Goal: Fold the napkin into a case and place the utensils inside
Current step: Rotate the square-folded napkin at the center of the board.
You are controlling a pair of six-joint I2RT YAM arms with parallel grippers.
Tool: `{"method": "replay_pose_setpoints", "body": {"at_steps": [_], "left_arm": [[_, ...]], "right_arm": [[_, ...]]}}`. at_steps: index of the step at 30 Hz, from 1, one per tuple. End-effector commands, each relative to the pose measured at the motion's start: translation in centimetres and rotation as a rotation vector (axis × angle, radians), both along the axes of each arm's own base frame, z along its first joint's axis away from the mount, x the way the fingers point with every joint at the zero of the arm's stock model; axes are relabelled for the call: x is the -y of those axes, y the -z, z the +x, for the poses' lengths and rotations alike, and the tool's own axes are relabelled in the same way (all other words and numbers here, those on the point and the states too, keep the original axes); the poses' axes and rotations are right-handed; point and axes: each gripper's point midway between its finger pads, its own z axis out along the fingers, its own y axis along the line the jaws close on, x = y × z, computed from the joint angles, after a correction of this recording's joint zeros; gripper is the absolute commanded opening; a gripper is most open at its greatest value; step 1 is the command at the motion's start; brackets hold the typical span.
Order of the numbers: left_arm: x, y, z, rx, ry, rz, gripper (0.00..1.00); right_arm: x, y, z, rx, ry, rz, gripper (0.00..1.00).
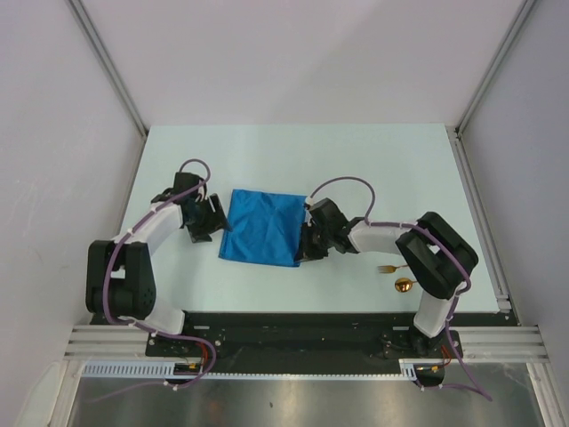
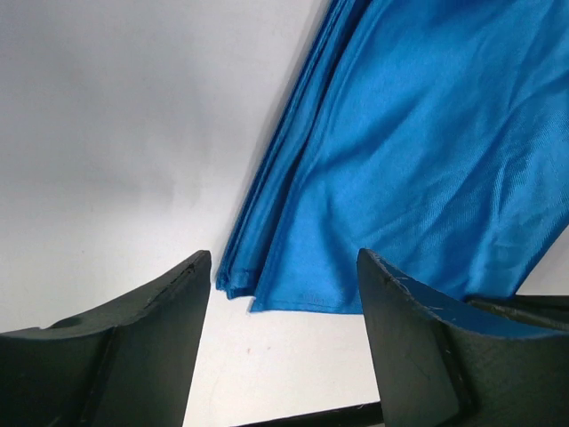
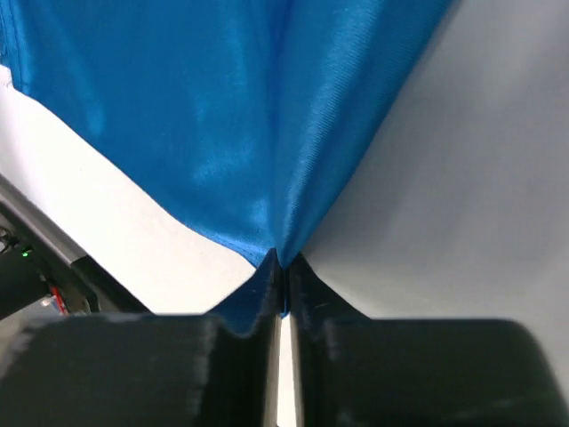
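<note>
The bright blue napkin (image 1: pixel 262 227) lies folded in a squarish shape on the white table between the arms. My right gripper (image 1: pixel 305 252) is shut on the napkin's near right corner; in the right wrist view the blue cloth (image 3: pixel 222 133) runs pinched into the closed jaws (image 3: pixel 282 267). My left gripper (image 1: pixel 220 224) is open at the napkin's left edge; in the left wrist view its fingers stand on either side of the layered near corner (image 2: pixel 267 285) without touching it. The gold fork (image 1: pixel 388 268) and spoon (image 1: pixel 404 285) lie near the right arm, partly hidden by it.
The table's raised right rail (image 1: pixel 480 222) and the near edge rail (image 1: pixel 293 313) bound the white surface. The right arm's elbow (image 1: pixel 436 253) stands over the utensils' handles.
</note>
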Motion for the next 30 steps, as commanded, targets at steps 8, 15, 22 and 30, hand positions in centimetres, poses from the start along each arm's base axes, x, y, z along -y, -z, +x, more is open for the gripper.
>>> {"method": "replay_pose_setpoints", "body": {"at_steps": [8,15,22,30], "left_arm": [[1.8,-1.9,-0.8,0.103,0.066,-0.109,0.74],[5.2,-5.3,-0.2,0.178,0.165,-0.265,0.74],[6.4,-5.8,3.1,0.14,0.174,-0.301,0.77],[4.6,-2.6,8.6,0.059,0.136,-0.147,0.77]], "right_arm": [[6.0,0.7,1.5,0.039,-0.015,-0.035,0.0],[11.2,-1.2,7.5,0.093,0.049,-0.033,0.0],[10.6,-5.2,10.9,0.137,0.061,0.036,0.57],[10.0,-5.5,7.5,0.135,0.126,0.013,0.78]]}}
